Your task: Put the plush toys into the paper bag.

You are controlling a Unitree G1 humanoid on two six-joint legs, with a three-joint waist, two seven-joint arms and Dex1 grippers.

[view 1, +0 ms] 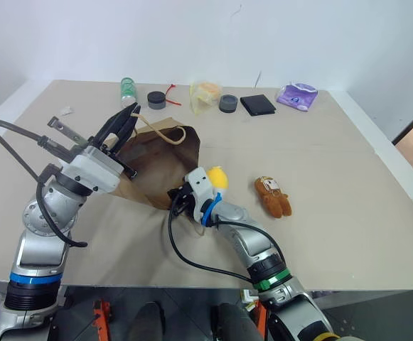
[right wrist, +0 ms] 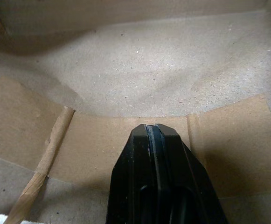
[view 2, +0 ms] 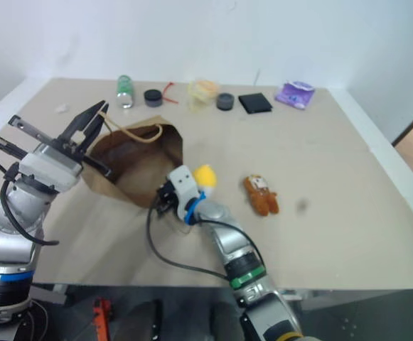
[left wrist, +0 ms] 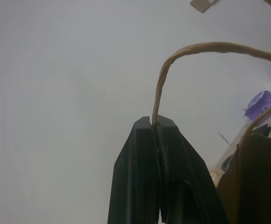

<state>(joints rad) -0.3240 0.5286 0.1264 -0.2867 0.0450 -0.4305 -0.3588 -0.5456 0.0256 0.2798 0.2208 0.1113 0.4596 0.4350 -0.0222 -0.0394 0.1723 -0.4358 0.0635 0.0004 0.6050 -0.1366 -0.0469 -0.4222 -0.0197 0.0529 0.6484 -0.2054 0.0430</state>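
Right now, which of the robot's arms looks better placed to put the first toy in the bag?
The right, probably. The left end effector is shut on the paper bag's handle, lifting it open. The right end effector sits at the bag's mouth, beside the egg-shaped plush toy.

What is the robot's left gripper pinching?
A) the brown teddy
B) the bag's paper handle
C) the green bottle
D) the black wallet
B: the left gripper is shut on the twisted handle of the paper bag, holding its mouth up, while the brown teddy lies on the table apart from it.
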